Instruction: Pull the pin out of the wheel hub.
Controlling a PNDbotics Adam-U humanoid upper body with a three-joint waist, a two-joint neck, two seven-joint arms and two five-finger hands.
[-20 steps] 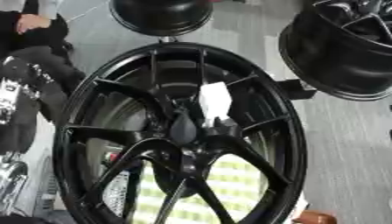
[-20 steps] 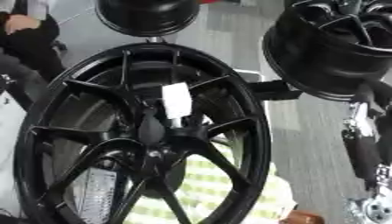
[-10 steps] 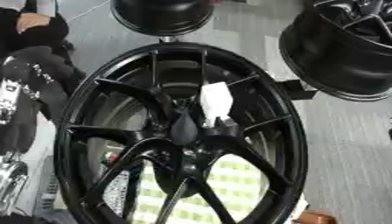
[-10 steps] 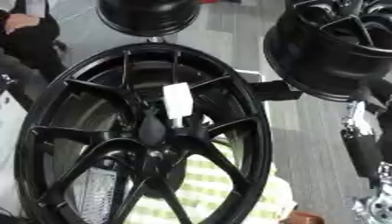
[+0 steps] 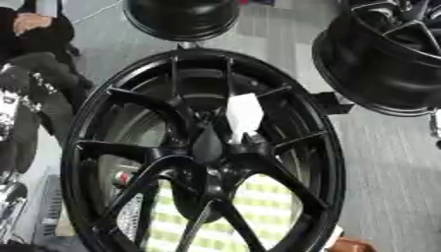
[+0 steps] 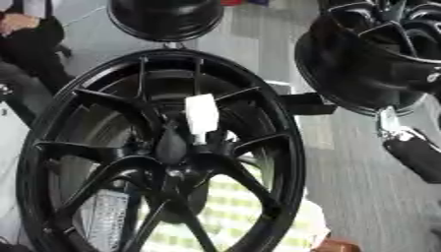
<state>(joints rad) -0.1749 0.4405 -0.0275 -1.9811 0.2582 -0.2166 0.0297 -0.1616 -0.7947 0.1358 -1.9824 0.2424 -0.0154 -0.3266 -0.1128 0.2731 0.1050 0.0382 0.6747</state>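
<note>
1. The big black wheel hub [image 5: 203, 152] fills most of my view, lying flat with its spokes meeting at a dark centre.
2. A white pin [image 5: 244, 117] sits at that centre, just above the middle. Its lower end goes in among the spokes and its wider upper end points up and away from the centre.
3. Nothing touches the pin; it stands alone in the hub.
4. On my right, an arm [image 6: 413, 150] of black and silver shows at the edge of the right eye view, below a second black wheel [image 6: 375, 54]. It is well apart from the pin. My right hand itself is in view there, but I cannot tell how its fingers are set.
5. My left hand shows at the left edge of the left eye view.
6. A third dark wheel [image 5: 182, 18] stands beyond the hub, at the top of the view.
7. Through the lower spokes I see a yellow and white checked cloth [image 5: 258, 209].
8. The floor [image 5: 388, 167] to the right of the hub is grey.
</note>
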